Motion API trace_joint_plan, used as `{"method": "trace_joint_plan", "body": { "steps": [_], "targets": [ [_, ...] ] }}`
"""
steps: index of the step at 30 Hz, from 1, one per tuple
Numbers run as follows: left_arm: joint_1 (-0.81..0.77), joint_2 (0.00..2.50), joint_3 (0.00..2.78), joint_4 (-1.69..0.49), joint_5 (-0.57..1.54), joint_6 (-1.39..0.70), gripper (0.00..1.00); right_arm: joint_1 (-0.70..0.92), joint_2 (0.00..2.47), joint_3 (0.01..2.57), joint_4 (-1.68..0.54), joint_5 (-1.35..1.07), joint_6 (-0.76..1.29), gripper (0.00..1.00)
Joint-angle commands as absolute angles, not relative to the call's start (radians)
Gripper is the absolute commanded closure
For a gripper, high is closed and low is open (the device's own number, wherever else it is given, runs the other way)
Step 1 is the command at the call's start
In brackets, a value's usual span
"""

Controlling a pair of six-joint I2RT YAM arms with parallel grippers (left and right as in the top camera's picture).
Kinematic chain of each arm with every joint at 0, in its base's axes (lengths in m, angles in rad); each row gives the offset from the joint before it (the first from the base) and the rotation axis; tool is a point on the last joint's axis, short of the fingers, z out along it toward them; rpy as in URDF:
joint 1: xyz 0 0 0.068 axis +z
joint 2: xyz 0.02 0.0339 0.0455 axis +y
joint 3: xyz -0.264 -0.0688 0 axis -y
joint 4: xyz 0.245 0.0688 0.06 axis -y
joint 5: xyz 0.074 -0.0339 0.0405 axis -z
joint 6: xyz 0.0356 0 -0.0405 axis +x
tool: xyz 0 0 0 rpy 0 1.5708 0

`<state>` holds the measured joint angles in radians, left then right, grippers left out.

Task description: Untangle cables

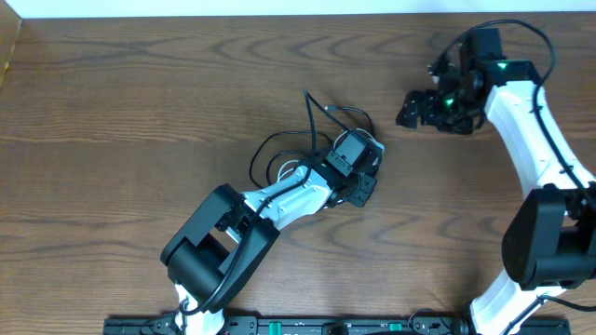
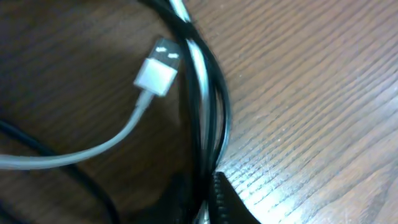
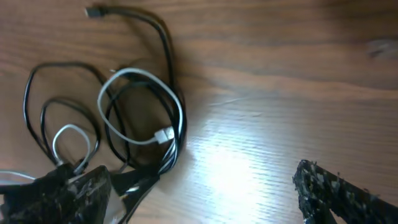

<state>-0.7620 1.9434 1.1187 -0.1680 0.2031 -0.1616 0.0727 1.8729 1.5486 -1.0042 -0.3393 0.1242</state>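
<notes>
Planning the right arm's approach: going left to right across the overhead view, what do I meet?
In order: left arm's dark elbow housing → leftmost black loop of the cables → left gripper at the tangle's right side → right gripper → right arm's white link.

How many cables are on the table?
2. A black cable and a white cable, looped through each other at the left end effector; the left arm may hide more.

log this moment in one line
left end effector: shut on cables | right end effector: open, away from cables | cables: tangled
</notes>
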Motion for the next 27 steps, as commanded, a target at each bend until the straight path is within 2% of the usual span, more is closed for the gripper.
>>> {"method": "trace_joint_plan", "body": {
  "steps": [1, 5, 8, 11, 18, 27],
  "targets": [
    [-0.761, 1.956, 1.124, -0.205, 0.196, -0.194, 0.92, 0.093, 1.850, 1.540, -1.015, -0.304, 0.133, 0.11],
    [-0.731, 1.856, 1.153, -0.328, 0.400, -0.204, 0.93, 0.083, 1.850, 1.540, -1.037, -0.297, 0.167, 0.11],
    [-0.696, 1.731, 1.158, -0.368, 0.537, -0.204, 0.93, 0.072, 1.850, 1.540, -1.042, -0.378, 0.160, 0.13],
    [-0.642, 1.567, 1.158, -0.370, 0.657, -0.221, 0.93, 0.072, 1.846, 1.540, -1.040, -0.498, 0.136, 0.20],
    [-0.518, 1.328, 1.158, -0.397, 0.731, -0.302, 0.93, 0.073, 1.765, 1.540, -1.018, -0.739, 0.072, 0.21],
    [-0.444, 1.288, 1.158, -0.401, 0.775, -0.400, 0.93, 0.081, 1.560, 1.540, -0.999, -0.853, 0.072, 0.23]
  ]
}}
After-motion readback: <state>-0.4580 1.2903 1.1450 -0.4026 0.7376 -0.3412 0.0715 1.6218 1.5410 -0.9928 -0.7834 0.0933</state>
